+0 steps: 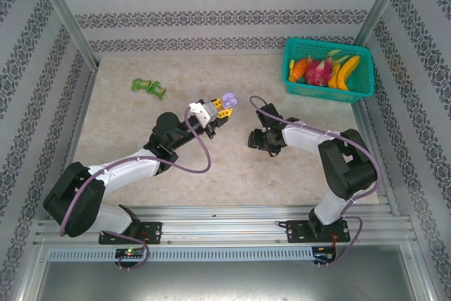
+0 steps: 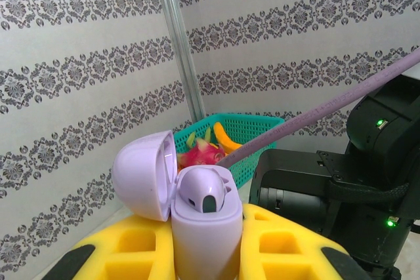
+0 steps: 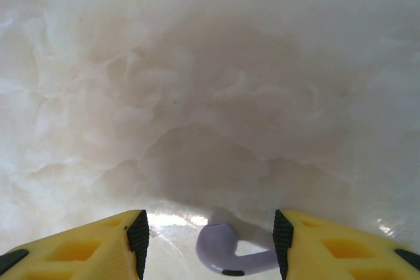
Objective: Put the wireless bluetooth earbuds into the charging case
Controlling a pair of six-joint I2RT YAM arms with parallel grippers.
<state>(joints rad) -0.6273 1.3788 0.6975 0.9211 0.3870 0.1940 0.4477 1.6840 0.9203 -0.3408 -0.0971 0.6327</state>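
Note:
My left gripper is shut on a lilac charging case, held upright above the table with its lid swung open to the left. One lilac earbud sits in the case, its head poking out. In the top view the case shows at the left gripper's tip. My right gripper is down at the marble table, open, with a second lilac earbud lying between its fingers. That earbud's stem reaches toward the right pad. The right gripper points nearly straight down.
A teal basket of toy fruit stands at the back right and appears behind the case as the basket. A green object lies at the back left. The right arm is close beside the case. Patterned walls enclose the table.

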